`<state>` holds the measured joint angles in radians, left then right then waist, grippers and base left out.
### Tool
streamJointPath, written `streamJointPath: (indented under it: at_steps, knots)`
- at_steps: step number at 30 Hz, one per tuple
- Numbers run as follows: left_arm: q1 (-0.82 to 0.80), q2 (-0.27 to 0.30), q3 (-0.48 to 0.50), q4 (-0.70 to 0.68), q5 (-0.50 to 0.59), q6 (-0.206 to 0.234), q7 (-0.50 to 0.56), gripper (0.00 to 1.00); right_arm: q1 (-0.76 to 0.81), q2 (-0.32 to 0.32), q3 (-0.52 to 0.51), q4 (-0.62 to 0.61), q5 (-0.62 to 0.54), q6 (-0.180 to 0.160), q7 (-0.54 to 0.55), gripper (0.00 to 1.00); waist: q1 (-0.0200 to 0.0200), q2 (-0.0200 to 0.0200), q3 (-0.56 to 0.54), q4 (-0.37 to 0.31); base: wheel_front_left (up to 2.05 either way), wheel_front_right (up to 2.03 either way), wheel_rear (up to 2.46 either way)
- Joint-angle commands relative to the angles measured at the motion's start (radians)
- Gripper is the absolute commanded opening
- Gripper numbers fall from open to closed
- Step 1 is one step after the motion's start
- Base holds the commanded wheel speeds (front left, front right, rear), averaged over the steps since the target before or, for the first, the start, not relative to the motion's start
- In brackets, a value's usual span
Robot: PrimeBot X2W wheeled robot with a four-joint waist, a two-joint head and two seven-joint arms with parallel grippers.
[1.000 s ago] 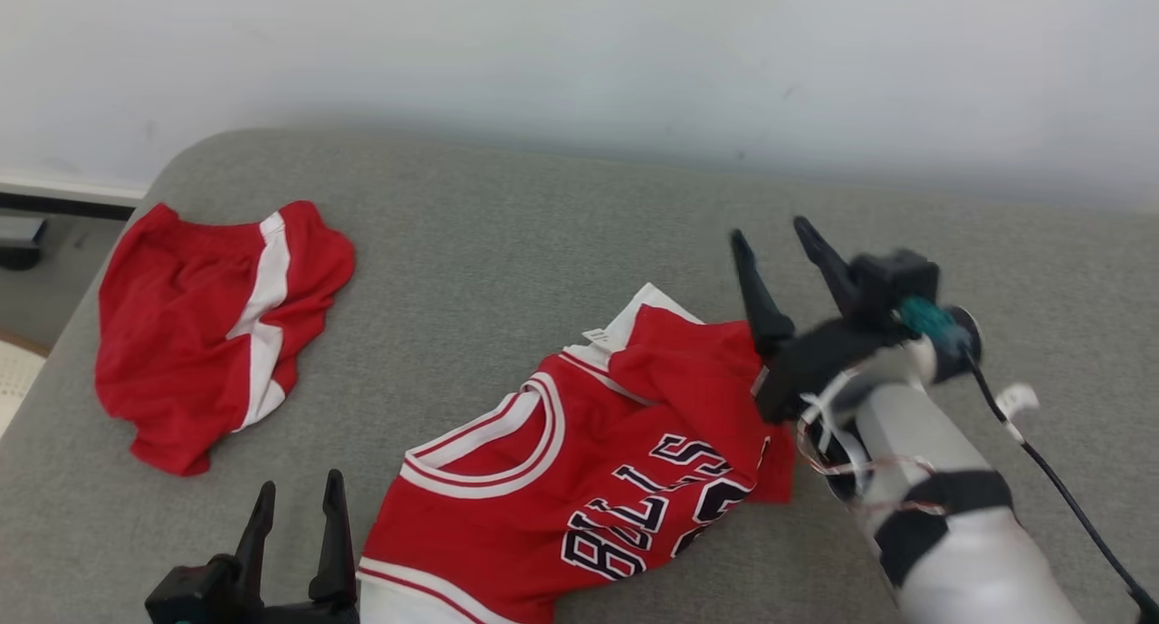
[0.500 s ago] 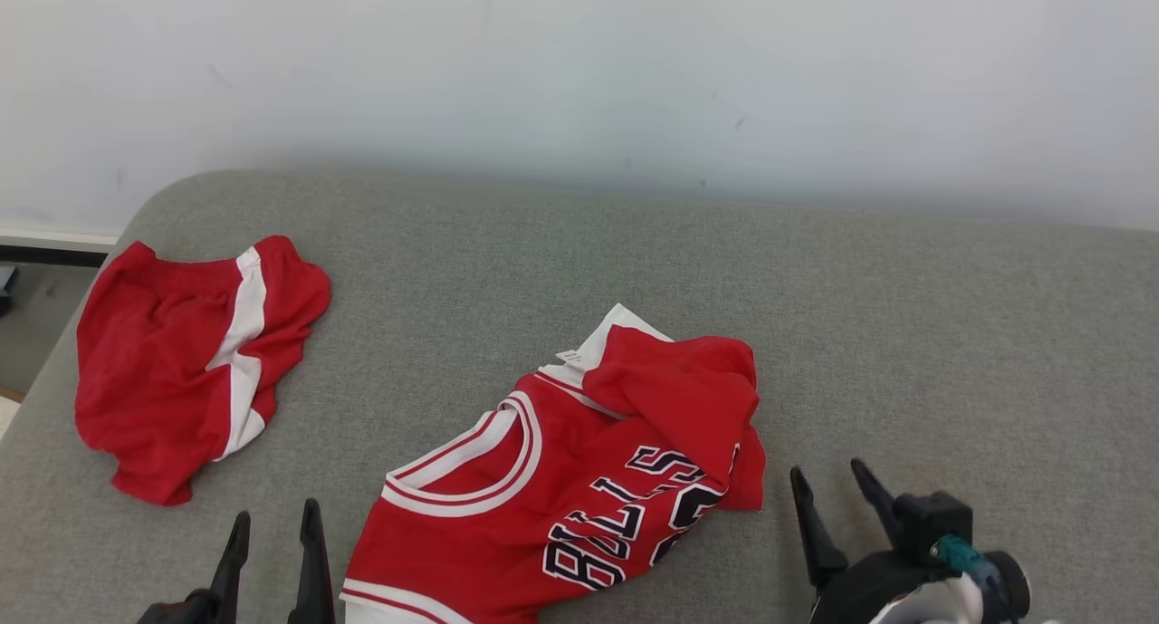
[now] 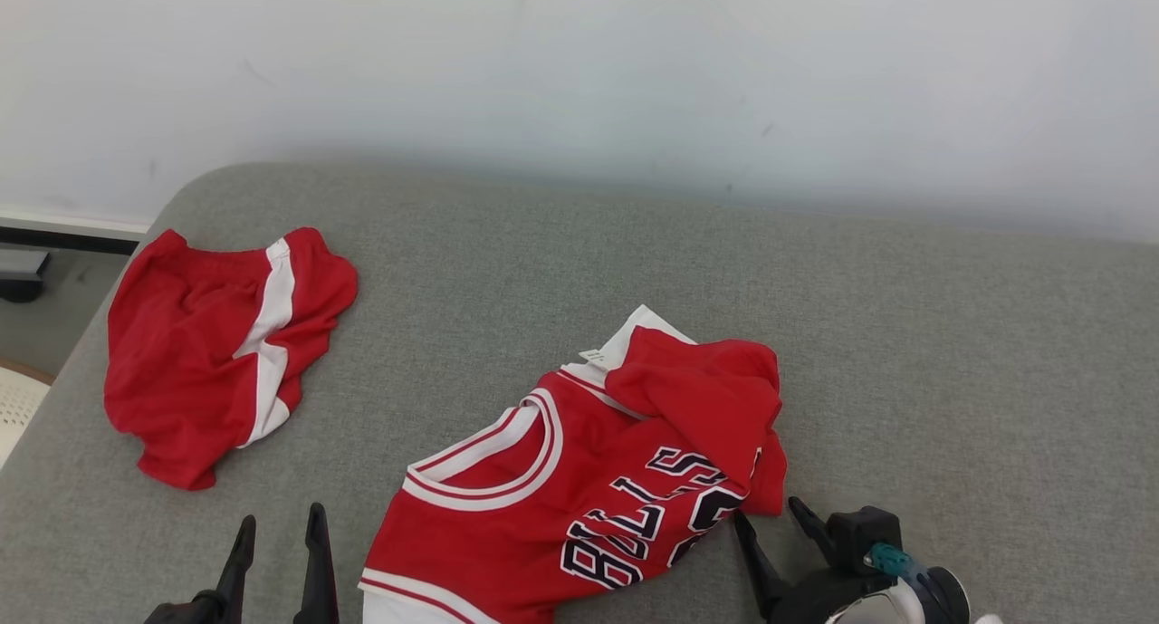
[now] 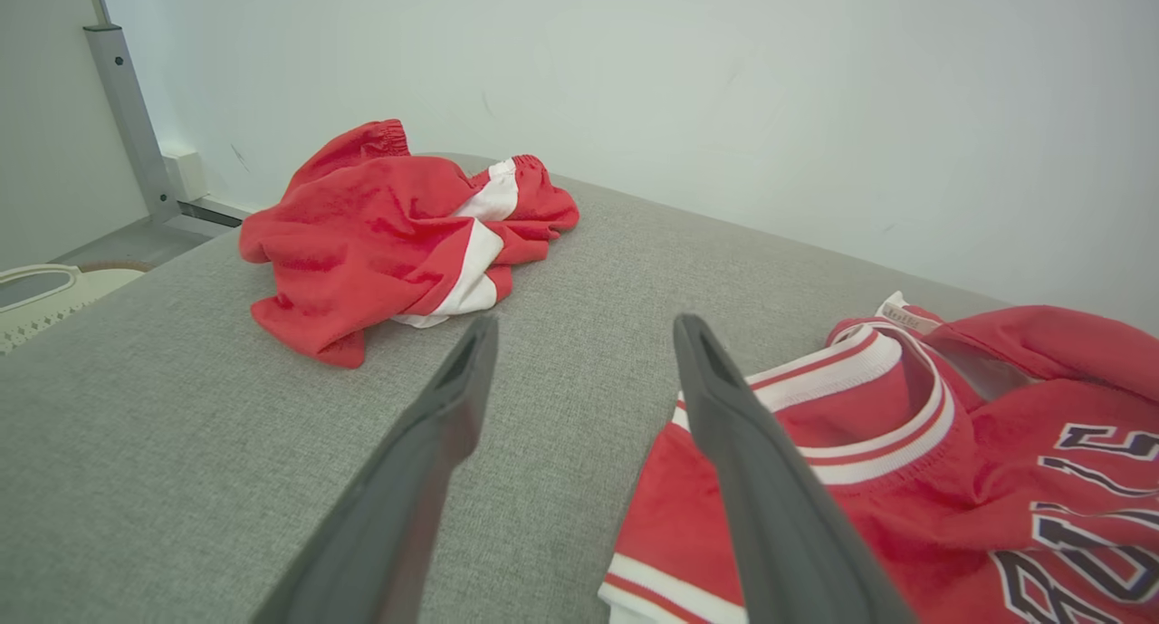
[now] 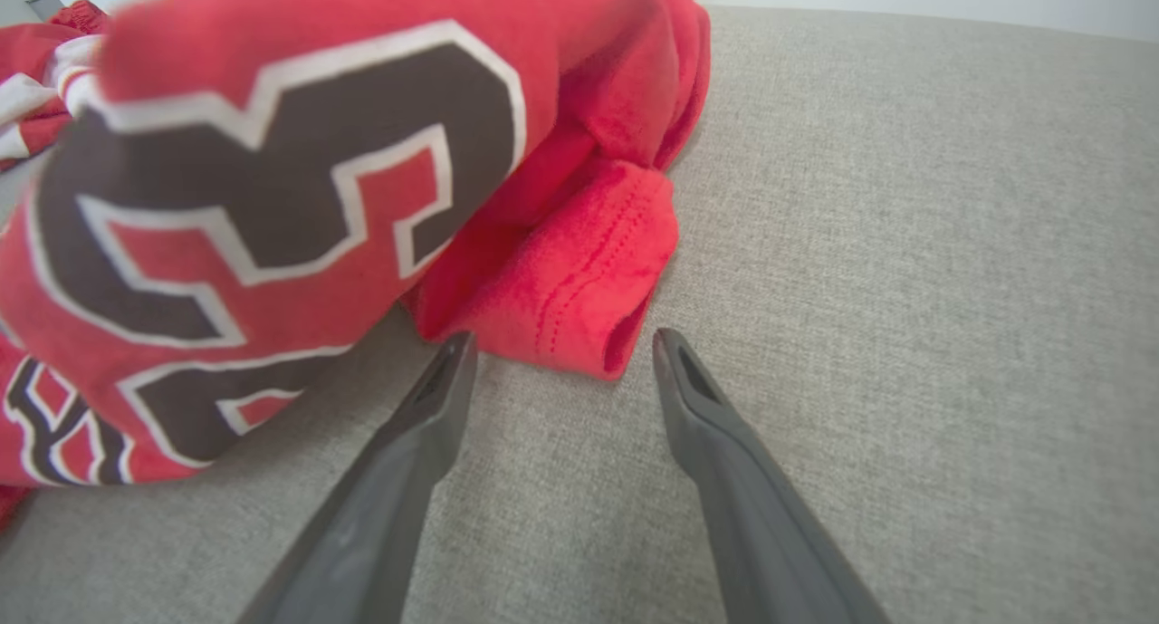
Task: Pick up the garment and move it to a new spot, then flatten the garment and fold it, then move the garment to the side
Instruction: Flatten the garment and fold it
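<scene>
Grey cushion (image 3: pixel 905 334): crumpled red jersey (image 3: pixel 579 479) at 6 o'clock, red shorts (image 3: pixel 208 352) at 9. Right gripper (image 3: pixel 768 511), withdrawn from the jersey's fold to 5 o'clock, gapes empty, as does the left gripper (image 3: pixel 281 515); flattening likely remains.

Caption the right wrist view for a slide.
Open right gripper poised at the hem corner of a crumpled red jersey on the grey cushion.

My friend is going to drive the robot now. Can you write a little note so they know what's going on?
Left gripper: open, empty, beside the jersey.
Right gripper: open, empty, fingertips at the jersey's hem corner.
Jersey: crumpled on the grey cushion; red shorts bunched far left.
Done: nothing flattened or folded.
To do: grab, flatten, fold, move aside.
</scene>
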<state>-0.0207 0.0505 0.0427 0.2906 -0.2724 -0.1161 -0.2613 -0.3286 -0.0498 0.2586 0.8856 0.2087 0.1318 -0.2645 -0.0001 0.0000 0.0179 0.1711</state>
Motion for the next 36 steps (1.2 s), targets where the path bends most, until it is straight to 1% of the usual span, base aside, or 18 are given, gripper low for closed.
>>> streamJointPath:
  at_steps: [1,2,3,6,8,16,20,23,27,29,32,33,35,36]
  knots:
    - [-0.005,0.000,0.004,0.002,0.013,-0.007,-0.003,1.00,-0.013,-0.001,0.005,0.011,-0.001,-0.002,-0.002,0.96,0.0001,0.0000,0.004,0.003,0.00,0.00,0.00]
    - [-0.006,0.000,0.004,0.003,0.012,-0.005,-0.003,1.00,-0.022,-0.001,0.013,0.035,0.012,-0.002,-0.002,0.45,0.0001,0.0000,0.007,0.003,0.00,0.00,0.00]
    - [-0.008,0.000,0.004,0.004,0.011,-0.005,-0.003,1.00,-0.034,-0.001,0.025,0.062,0.020,-0.002,-0.002,0.00,0.0001,0.0000,0.010,0.004,0.00,0.00,0.00]
    - [-0.014,0.000,0.000,0.006,0.006,-0.005,-0.003,1.00,-0.075,0.000,0.042,0.094,0.026,-0.002,-0.002,0.00,0.0001,0.0000,0.017,0.006,0.00,0.00,0.00]
    - [-0.013,0.000,0.009,0.001,0.002,-0.004,-0.003,1.00,-0.085,-0.002,0.009,0.070,0.006,-0.002,-0.002,0.00,0.0001,0.0000,0.023,-0.007,0.00,0.00,0.00]
    - [-0.012,0.000,0.027,0.002,-0.008,-0.005,-0.003,1.00,-0.017,-0.025,-0.047,-0.098,-0.023,-0.002,-0.002,0.00,0.0001,0.0000,0.029,-0.054,0.00,0.00,0.00]
    - [-0.005,0.000,0.027,0.007,-0.014,-0.006,-0.003,1.00,0.054,-0.043,-0.078,-0.187,-0.010,-0.002,-0.002,0.00,0.0001,0.0000,0.024,-0.073,0.00,0.00,0.00]
    - [0.007,0.000,0.026,0.008,-0.017,-0.006,-0.003,1.00,0.121,-0.069,-0.102,-0.240,0.001,-0.002,0.001,0.00,0.0001,0.0000,0.018,-0.083,0.00,0.00,0.00]
    - [0.023,0.000,0.017,-0.001,-0.026,0.003,-0.003,1.00,0.224,-0.090,-0.130,-0.346,0.012,-0.002,0.071,0.00,0.0001,0.0000,0.015,-0.104,0.00,0.00,0.00]
    - [0.021,0.000,0.020,-0.002,-0.029,0.005,-0.003,1.00,0.271,-0.110,-0.155,-0.426,0.010,-0.002,0.116,0.00,0.0001,0.0000,0.016,-0.115,0.00,0.00,0.00]
    - [0.024,0.000,0.021,-0.005,-0.034,0.007,-0.003,1.00,0.339,-0.123,-0.201,-0.570,0.007,-0.002,0.187,0.00,0.0001,0.0000,0.016,-0.132,0.00,0.00,0.00]
    - [0.024,0.000,0.021,-0.005,-0.034,0.007,-0.003,1.00,0.339,-0.123,-0.201,-0.570,0.007,-0.002,0.187,0.00,0.0001,0.0000,0.016,-0.132,0.00,0.00,0.00]
    - [0.030,0.000,0.016,-0.009,-0.035,0.011,-0.003,1.00,0.386,-0.127,-0.239,-0.668,0.003,-0.002,0.244,0.00,0.0001,0.0000,0.014,-0.140,0.00,0.00,0.00]
    - [0.035,0.000,0.012,-0.015,-0.037,0.016,-0.003,1.00,0.427,-0.125,-0.278,-0.755,0.016,-0.002,0.308,0.00,0.0001,0.0000,0.014,-0.145,0.00,0.00,0.00]
